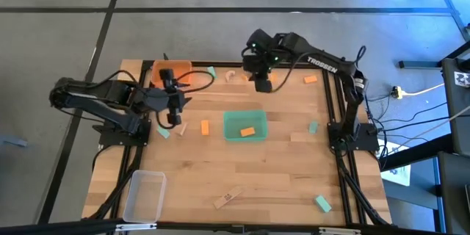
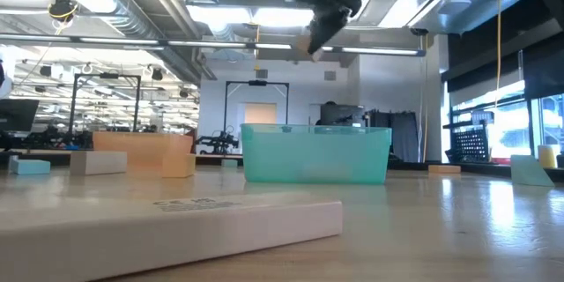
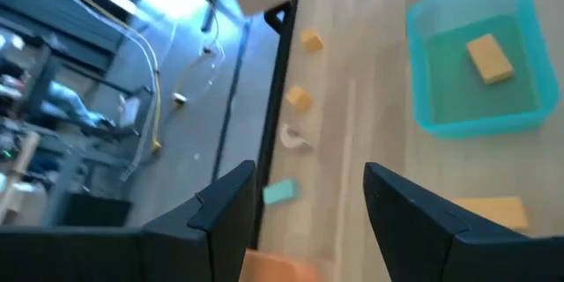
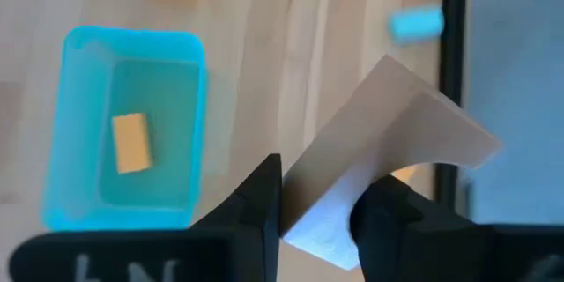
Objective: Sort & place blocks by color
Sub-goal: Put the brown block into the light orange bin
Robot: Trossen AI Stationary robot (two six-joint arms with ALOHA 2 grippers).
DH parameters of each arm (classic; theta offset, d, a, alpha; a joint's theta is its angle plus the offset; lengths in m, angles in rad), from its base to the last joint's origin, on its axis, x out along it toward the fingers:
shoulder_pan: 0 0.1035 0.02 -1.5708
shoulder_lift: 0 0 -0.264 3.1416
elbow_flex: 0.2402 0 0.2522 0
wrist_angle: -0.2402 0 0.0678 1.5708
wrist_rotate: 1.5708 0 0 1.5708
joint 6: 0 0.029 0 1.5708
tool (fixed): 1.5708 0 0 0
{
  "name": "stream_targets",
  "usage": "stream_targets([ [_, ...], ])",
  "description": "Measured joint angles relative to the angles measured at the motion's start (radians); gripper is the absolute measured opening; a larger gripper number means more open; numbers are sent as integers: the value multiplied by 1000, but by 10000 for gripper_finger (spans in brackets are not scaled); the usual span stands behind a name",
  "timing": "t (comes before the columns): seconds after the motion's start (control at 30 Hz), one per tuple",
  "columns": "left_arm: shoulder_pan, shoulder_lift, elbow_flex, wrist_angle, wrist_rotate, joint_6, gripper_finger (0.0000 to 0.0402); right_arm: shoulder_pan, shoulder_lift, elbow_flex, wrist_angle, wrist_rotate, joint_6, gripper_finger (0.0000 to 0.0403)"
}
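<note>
A butcher-block bench (image 1: 279, 169) on a grey floor carries the work. Going left to right: the clear tray (image 1: 145, 194) sits at the near left corner; the left gripper (image 1: 176, 119) hovers near the orange tray (image 1: 176, 68), fingers wide and empty. The green tray (image 1: 244, 125) wrongly holds an orange block (image 1: 247, 131). The right gripper (image 4: 319, 204), raised over the far edge, clamps a pale wood block (image 4: 388, 154); its long axis runs diagonally out from the fingers. Carry it high across to the clear tray and lower before release.

Orange tray (image 1: 179, 69) partly hidden under left arm; contents unseen.
</note>
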Motion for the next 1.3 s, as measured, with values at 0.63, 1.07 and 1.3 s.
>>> stream_targets([
  [0.63,299,89,-2,348,460,195,202,219,0,-1,114,212,-222,97],
  [1.07,554,146,-2,446,997,160,202,269,-3,-2,183,224,-247,97],
  [1.3,559,239,-2,500,1040,162,202,269,-4,-2,189,226,-239,97],
])
